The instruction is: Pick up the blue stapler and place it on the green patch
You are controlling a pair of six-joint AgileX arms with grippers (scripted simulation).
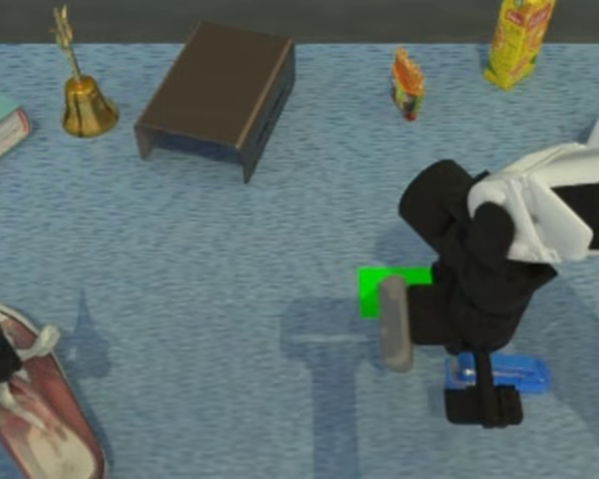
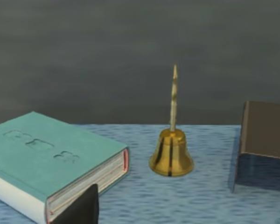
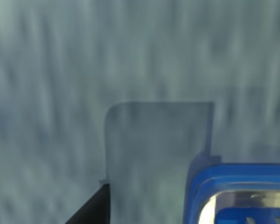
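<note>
Stapler, small bright blue plastic with silvery metal top strip (image 1: 509, 373), lies on worktop at 4 o'clock from flat neon-green rectangular patch (image 1: 389, 281), beneath right gripper (image 1: 484, 394); jaws' state unclear. Likely light, rigid, slick; grip across narrow mid-body. Left arm parked at 9 o'clock.

A blue, woven-looking cloth covers the table (image 1: 230, 249), streaked with paler threads. Beyond the table's far edge there is only a flat, dark grey backdrop (image 2: 130, 56), plain and featureless. Light falls from above: soft shadows lie on the cloth, one broad and T-shaped toward the near edge, well away from the backdrop, and a smaller one nearer the table's left side.
</note>
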